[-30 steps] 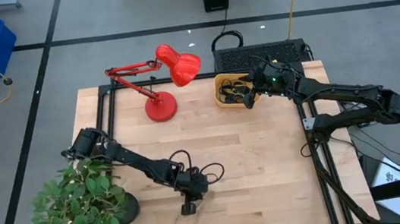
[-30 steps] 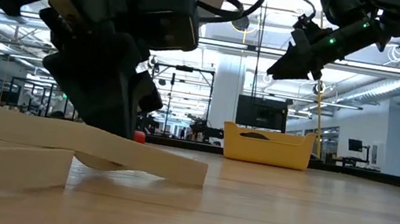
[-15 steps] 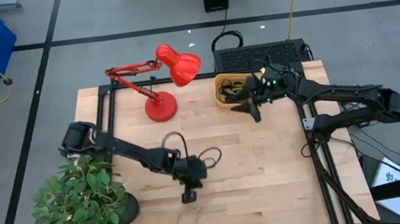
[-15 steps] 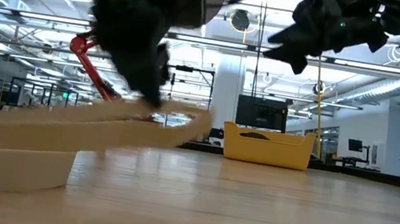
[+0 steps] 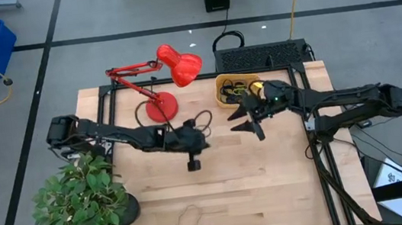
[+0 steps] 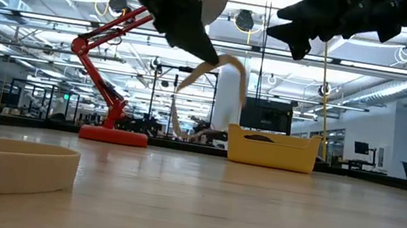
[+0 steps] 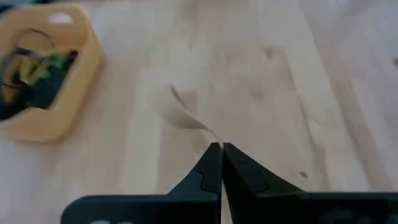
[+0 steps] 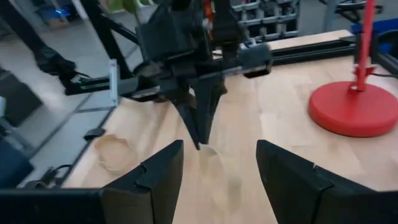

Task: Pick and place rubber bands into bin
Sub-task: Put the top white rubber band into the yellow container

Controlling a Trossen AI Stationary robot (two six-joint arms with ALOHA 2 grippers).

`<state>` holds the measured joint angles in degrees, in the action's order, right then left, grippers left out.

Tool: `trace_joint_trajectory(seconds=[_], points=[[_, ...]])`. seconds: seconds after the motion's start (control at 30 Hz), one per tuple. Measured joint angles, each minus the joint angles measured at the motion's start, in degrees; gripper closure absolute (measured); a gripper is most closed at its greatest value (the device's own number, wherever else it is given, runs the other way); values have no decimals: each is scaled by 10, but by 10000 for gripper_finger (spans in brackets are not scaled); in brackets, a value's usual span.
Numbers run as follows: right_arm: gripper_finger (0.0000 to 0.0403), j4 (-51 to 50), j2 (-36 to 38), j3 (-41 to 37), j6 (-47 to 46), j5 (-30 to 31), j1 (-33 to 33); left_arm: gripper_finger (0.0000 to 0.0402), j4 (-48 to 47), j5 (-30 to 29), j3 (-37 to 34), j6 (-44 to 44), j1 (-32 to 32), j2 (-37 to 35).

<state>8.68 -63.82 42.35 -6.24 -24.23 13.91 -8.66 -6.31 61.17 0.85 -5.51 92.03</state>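
The whole table (image 5: 270, 173) is seen straight from above in the high view, with both arms. In the low view the scene is looked at level from the table top, toward the room behind. The left wrist view is directed down past closed jaws, well above the wood, with the bin (image 7: 46, 81) ahead of them. The right wrist view is pointed between 2 open jaws at the left gripper (image 8: 200, 134), which all 4 views share.

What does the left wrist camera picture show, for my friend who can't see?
Two dark fingers of the left gripper, pinched shut, hold a thin tan rubber band above the pale wooden table. A small orange-yellow plastic bin with dark and green bands inside sits nearby.
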Motion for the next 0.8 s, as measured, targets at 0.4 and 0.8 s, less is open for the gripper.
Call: trace_joint_trajectory(seconds=[0.4,0.8], points=[[204,2,-70,0,43,108,-50,397,95,14,0,67,36,0],[204,89,-154,0,-12,74,-83,391,98,-11,0,78,39,0]])
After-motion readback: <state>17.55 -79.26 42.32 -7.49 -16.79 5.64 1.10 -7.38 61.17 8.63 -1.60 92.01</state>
